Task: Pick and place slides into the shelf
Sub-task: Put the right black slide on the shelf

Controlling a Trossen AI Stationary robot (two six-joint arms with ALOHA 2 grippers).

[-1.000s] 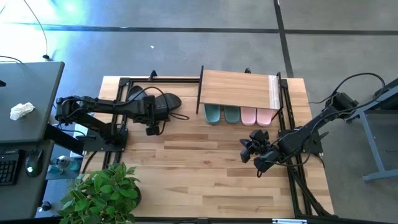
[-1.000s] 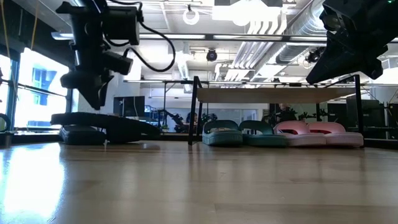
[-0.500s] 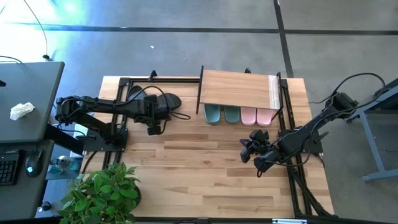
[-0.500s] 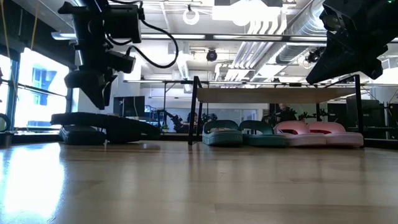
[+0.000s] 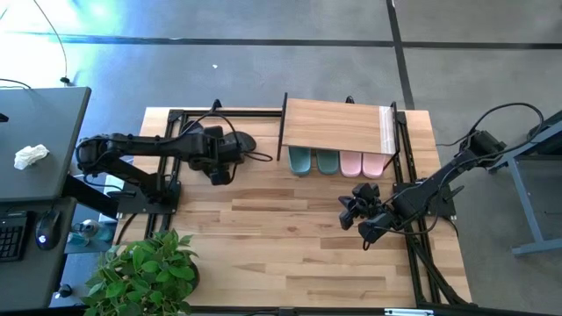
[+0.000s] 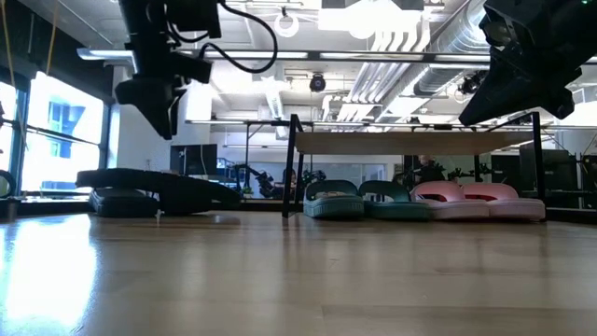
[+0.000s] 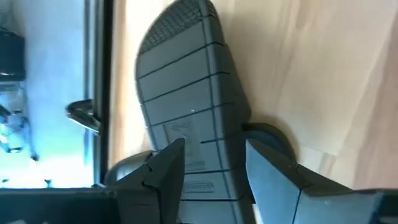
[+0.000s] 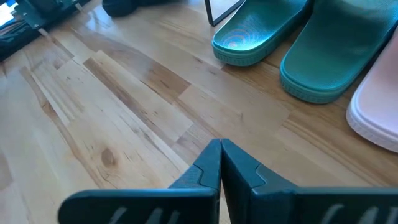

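Observation:
The black pair (image 5: 230,141) lies at the far left of the table. One black slide is sole up (image 7: 186,93) and rests across the other. My left gripper (image 5: 218,171) hovers open above that sole (image 6: 159,191), with a finger on either side of it in the left wrist view (image 7: 212,146). The dark green pair (image 5: 313,161) and the pale pink pair (image 5: 362,163) sit side by side under the shelf (image 5: 338,125), heels poking out toward the near edge. My right gripper (image 5: 349,211) hangs shut (image 8: 221,146) over the bare table, near the pink pair.
A potted plant (image 5: 145,272) stands at the table's near left corner. Black arm-mount frames run along the left (image 5: 162,189) and right (image 5: 421,254) table edges. Bare wooden tabletop (image 5: 281,237) stretches between the arms, nearer than the shelf.
My left gripper has risen and moved toward the far edge, over the black pair. The slides and my right arm have stayed where they were.

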